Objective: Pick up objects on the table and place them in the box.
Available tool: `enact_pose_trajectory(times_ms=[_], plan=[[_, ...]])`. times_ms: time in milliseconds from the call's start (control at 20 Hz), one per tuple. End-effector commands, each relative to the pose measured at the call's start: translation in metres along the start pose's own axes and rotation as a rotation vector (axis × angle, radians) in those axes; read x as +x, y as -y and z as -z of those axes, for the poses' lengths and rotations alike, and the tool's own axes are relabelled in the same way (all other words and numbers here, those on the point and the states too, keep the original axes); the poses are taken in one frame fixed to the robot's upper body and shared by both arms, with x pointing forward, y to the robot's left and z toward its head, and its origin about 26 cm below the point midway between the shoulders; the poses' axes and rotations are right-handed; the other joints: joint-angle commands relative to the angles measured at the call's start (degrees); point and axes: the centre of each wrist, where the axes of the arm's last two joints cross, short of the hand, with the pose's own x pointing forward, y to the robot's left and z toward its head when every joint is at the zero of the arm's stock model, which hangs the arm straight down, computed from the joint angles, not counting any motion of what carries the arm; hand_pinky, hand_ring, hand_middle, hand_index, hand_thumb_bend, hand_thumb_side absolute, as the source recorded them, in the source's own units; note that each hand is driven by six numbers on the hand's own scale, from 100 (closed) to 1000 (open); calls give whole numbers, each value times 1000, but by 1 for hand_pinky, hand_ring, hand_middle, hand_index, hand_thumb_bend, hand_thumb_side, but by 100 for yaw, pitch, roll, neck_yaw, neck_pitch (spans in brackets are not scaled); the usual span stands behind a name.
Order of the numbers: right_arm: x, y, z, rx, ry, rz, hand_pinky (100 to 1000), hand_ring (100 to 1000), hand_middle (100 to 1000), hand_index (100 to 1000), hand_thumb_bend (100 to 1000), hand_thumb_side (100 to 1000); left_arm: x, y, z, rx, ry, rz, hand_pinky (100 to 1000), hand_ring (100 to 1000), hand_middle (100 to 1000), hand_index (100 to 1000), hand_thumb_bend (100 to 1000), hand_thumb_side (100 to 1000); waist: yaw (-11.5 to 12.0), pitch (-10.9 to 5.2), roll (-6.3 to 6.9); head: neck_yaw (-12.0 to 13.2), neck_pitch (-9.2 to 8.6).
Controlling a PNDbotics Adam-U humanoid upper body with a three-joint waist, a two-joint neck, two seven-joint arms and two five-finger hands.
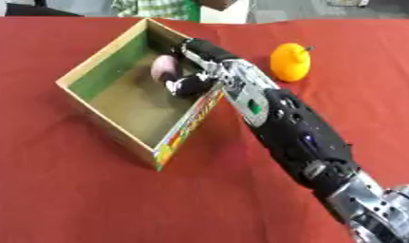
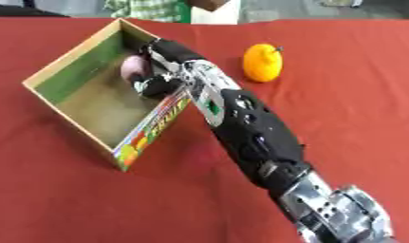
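An open cardboard box (image 1: 101,51) with a green inner wall and a printed outer side stands on the red table, left of centre. My right arm comes in from the lower right and crosses the box's near right wall. My right hand (image 1: 193,71) is inside the box, fingers and thumb curled round a pinkish rounded object (image 1: 163,68) near the far corner. An orange fruit with a short stem (image 1: 290,61) stands on the cloth to the right of the box, just beyond my forearm. My left hand shows in neither view.
Red cloth (image 1: 66,190) covers the whole table. The table's far edge (image 1: 340,19) runs just behind the box and the fruit. My forearm (image 1: 299,133) lies across the cloth between the box's front corner and the fruit.
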Motion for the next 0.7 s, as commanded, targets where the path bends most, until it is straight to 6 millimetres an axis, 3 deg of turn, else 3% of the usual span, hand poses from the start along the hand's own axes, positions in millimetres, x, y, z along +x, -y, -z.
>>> enact_pose_trajectory(times_ms=[50,150,200,250,300,700], plan=[[6,6,1,6,7,-2,895,941,870,1000,415,807,6,0,3,-5,22,-5,575,582,634,732,100,645,4,-84,22,7,-55],[7,21,-2,-22,14,2,921,971,893,1000,533,831,6,-1,2,-4,20,-3,575,582,634,732,100,645,-2,-93,21,20,-45],[6,28,-3,-36,16,11,921,971,893,1000,533,831,5,-1,2,-3,19,-2,575,582,634,732,100,645,-6,-97,20,27,-40],[5,36,-6,-52,18,26,932,975,895,1000,522,885,5,-1,1,-2,17,-1,575,582,634,732,100,646,-17,-104,18,37,-33],[4,44,-8,-68,20,43,933,976,895,1000,571,841,5,-2,1,-2,14,-1,575,582,634,732,100,646,-27,-109,15,48,-28],[-8,102,-33,-163,41,155,948,971,884,1000,577,833,4,-3,-2,1,4,8,575,582,634,731,100,647,-117,-160,21,120,22]])
